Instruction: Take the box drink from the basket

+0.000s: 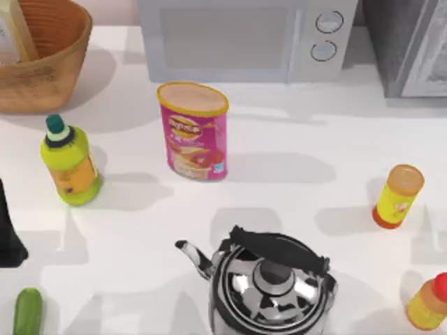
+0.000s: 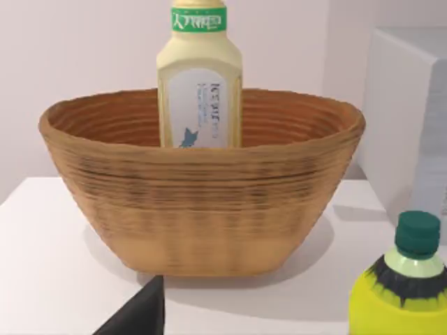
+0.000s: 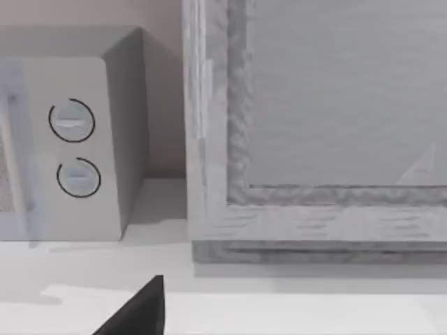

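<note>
The box drink (image 2: 200,77) is seen standing upright inside the basket (image 2: 202,202), which sits at the far left corner of the table (image 1: 293,181). In the top view only a pale sliver of the box drink (image 1: 14,31) is visible at the edge, leaning against the basket (image 1: 49,77) wall. In the left wrist view its long axis is nearly vertical, and its upper half with the green-banded top rises clear above the wicker rim, so that part is judged to be the part open to a grasp.

The left arm (image 1: 8,230) is seen as a dark shape at the left edge of the table, nearer the front than the basket. Its camera is pointed straight at the basket, so the box drink lies ahead of the left gripper (image 2: 140,314) and above it, beyond the near wall of the basket. Whether the left fingers are spread or closed cannot be told; only a dark tip is seen. Nothing is seen to be held.

A lime-green bottle (image 1: 68,164) stands between the left arm and the basket, slightly to the right of a straight path; it is judged a likely obstacle.

The right gripper (image 3: 136,310) faces the grey cabinet at the back right, well apart from the basket; its finger state cannot be told either. The left arm is clearly the nearer one.
</note>
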`<state>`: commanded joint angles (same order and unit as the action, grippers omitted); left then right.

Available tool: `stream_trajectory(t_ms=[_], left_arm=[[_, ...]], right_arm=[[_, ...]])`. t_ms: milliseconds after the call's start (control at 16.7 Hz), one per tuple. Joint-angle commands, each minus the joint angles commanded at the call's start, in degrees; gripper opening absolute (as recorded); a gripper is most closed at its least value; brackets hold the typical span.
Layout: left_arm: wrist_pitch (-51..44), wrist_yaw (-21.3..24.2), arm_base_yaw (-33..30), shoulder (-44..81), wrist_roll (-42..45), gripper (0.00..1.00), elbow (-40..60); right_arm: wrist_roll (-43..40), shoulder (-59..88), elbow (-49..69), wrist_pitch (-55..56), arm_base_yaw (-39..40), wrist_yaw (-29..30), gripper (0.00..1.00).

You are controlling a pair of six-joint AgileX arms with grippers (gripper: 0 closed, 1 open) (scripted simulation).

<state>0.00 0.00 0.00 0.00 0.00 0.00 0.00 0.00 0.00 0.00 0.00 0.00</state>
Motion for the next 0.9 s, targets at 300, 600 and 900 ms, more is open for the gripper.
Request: stream_trajectory(t_ms=[300,600,900], left_arm=[[1.3,0.22,0.26,3.46,-0.26,1.0,0.9],[9.47,1.39,1.28,19.32,-0.52,1.0,7.28],[23.55,3.26,2.75,43.06,-0.24,1.0,18.6]], right_arm=[[0.0,0.0,0.0,0.0,0.0,0.0,1.0],[0.0,0.0,0.0,0.0,0.0,0.0,1.0],[0.0,0.0,0.0,0.0,0.0,0.0,1.0]])
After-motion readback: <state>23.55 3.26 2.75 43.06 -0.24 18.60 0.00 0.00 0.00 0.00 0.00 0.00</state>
